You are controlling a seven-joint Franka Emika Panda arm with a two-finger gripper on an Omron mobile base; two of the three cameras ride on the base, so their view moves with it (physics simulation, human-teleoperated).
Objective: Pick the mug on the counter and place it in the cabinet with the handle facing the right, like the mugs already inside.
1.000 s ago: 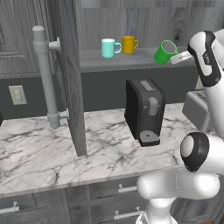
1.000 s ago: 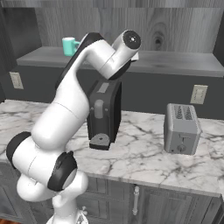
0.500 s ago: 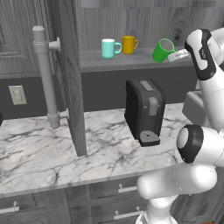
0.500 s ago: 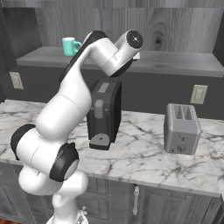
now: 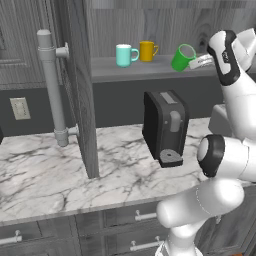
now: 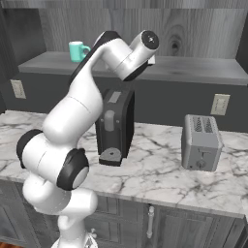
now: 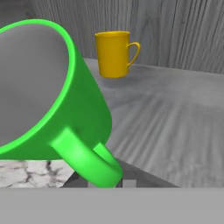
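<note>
The bright green mug (image 5: pixel 182 58) hangs tilted just above the right part of the cabinet shelf (image 5: pixel 125 70), its mouth turned up and right. My gripper (image 5: pixel 193 62) is shut on it from the right. In the hand view the green mug (image 7: pixel 48 100) looms close, its loop handle (image 7: pixel 87 161) pointing down toward the camera, with the shelf's front edge under it. The yellow-orange mug (image 7: pixel 114 53) stands behind on the shelf (image 7: pixel 175 118), handle to the right. The teal mug (image 5: pixel 125 55) and yellow-orange mug (image 5: pixel 147 50) stand side by side further left. My arm hides the green mug in the right base view.
The open cabinet door (image 5: pixel 77 85) with its thick grey handle (image 5: pixel 50 85) stands out at the left. A black coffee machine (image 5: pixel 165 127) sits on the marble counter (image 5: pixel 45 175) below the shelf. A silver toaster (image 6: pixel 201 143) stands at the right.
The gripper has carried the green mug slightly left and a little higher, closer over the shelf. The arm's elbow has swung with it. The other mugs have not moved.
</note>
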